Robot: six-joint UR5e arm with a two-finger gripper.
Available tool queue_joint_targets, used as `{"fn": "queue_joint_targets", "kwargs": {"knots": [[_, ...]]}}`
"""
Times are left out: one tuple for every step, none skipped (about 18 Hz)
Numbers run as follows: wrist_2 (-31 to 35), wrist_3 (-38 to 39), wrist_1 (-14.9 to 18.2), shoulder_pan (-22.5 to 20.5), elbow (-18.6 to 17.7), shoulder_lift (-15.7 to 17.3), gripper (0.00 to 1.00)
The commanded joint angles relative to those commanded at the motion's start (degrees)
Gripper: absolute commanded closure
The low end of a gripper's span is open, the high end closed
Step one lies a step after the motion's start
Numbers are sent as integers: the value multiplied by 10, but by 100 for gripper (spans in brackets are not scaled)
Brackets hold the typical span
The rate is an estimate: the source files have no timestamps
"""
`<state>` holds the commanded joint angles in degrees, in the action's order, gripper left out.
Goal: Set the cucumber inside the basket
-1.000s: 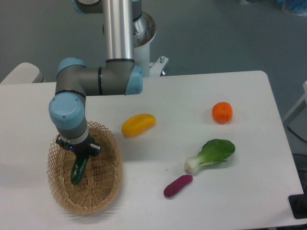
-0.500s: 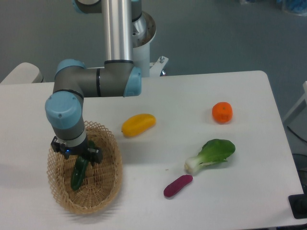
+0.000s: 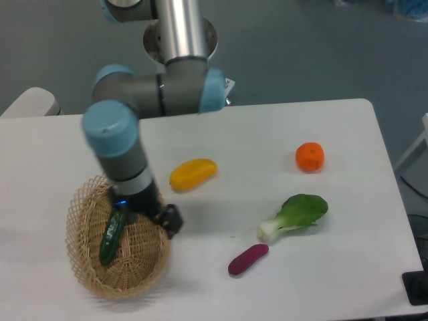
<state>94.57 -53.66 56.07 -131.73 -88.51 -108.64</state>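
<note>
Wicker basket (image 3: 90, 277) holds cucumber (image 3: 111, 237); hand (image 3: 150, 214) above rim, grip unclear.

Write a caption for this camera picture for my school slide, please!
The cucumber lies in the wicker basket below the robot's gripper.

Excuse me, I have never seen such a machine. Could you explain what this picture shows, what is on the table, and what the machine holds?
One fixed camera looks down at a white table. The grey and blue machine is a robot arm; its pincer is the grasping part. The dark green cucumber lies inside the woven basket. The pincer is above the basket's rim and seems to hold nothing; whether it is open is hard to tell. Also on the table: a yellow vegetable, an orange fruit, a leafy bok choy and a small purple vegetable.
</note>
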Motion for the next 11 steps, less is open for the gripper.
{"fn": "queue_joint_targets", "kwargs": {"knots": [[-1, -40, 2, -18, -2, 1, 0], [-1, -83, 2, -34, -4, 1, 0], [-1, -127, 3, -49, -5, 5, 0], [-2, -166, 4, -63, -10, 16, 0], [-6, -201, 8, -78, -17, 21, 0], [-14, -235, 11, -94, -20, 25, 0], [-23, -262, 16, -107, -23, 32, 0], [-29, -288, 19, -122, -34, 38, 0], [-34, -312, 19, -135, -45, 45, 0], [-40, -331, 19, -143, -51, 47, 0], [-45, -337, 18, -145, -54, 49, 0]]}}
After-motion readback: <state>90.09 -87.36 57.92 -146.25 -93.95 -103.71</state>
